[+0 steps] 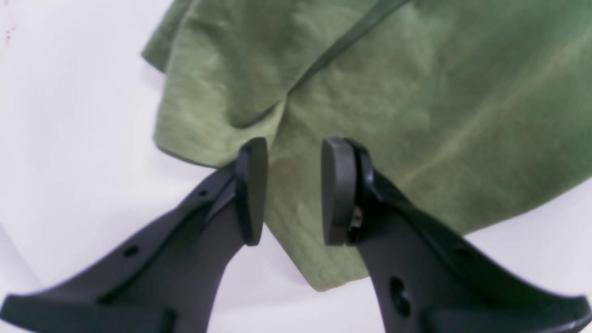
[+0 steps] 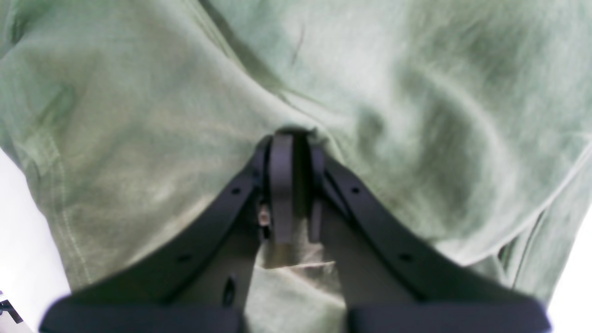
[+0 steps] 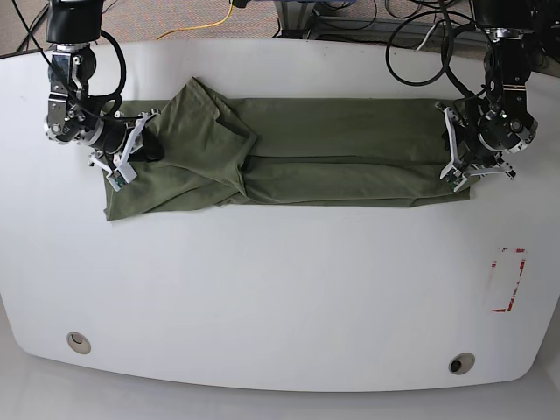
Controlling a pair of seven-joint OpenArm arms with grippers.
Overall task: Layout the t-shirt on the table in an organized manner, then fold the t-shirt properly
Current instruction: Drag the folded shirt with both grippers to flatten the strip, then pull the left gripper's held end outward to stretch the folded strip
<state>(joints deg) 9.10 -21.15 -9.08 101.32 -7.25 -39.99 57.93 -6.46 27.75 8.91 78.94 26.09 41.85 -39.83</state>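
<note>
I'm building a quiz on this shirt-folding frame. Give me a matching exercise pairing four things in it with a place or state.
Things:
1. left tool
2. right tool
3. t-shirt
4. red-marked rectangle

States or places:
A. lying in a long folded strip across the table
B. open, nothing between its fingers
C. on bare tabletop, apart from the cloth
D. shut on green fabric

Pairs: 1-B, 2-D, 3-A, 4-C

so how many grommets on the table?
2. One grommet sits near the table's front edge on the base view's left, the other grommet near the front edge on its right. The t-shirt could hide more.
</note>
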